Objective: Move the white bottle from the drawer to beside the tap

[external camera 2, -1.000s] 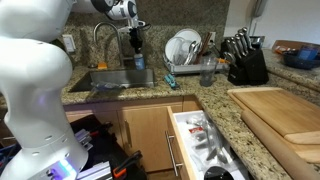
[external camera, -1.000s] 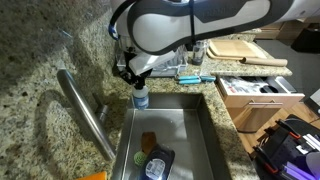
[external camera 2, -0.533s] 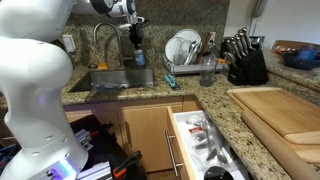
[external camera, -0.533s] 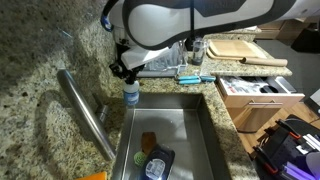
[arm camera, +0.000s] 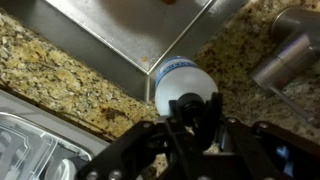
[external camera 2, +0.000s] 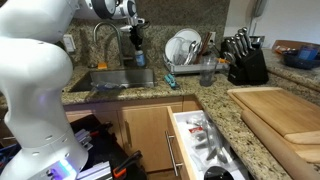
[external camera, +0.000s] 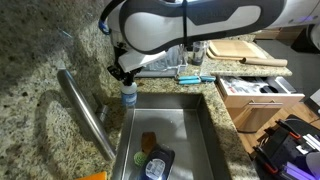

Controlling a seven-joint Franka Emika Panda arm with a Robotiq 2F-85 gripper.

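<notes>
You have the white bottle [external camera: 129, 96] held by its top, pincer [external camera: 124, 80] closed on it.
It hangs upright over the counter [external camera: 40, 60] at the sink [external camera: 185, 115] corner, just beside the tap [external camera: 85, 112] and well apart from the drawer [external camera: 235, 105].

My matt black gripper [arm camera: 196, 110] holds smooth white plastic: the white bottle [arm camera: 180, 82]. Beneath, I see glossy speckled granite counter [external camera: 40, 50], a dull brushed-steel sink [external camera: 180, 120] and the satin steel tap [external camera: 85, 112].

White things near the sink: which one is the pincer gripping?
The small bottle with the blue band, pinched at its top beside the tap; the white plates stand apart in the dish rack.
</notes>
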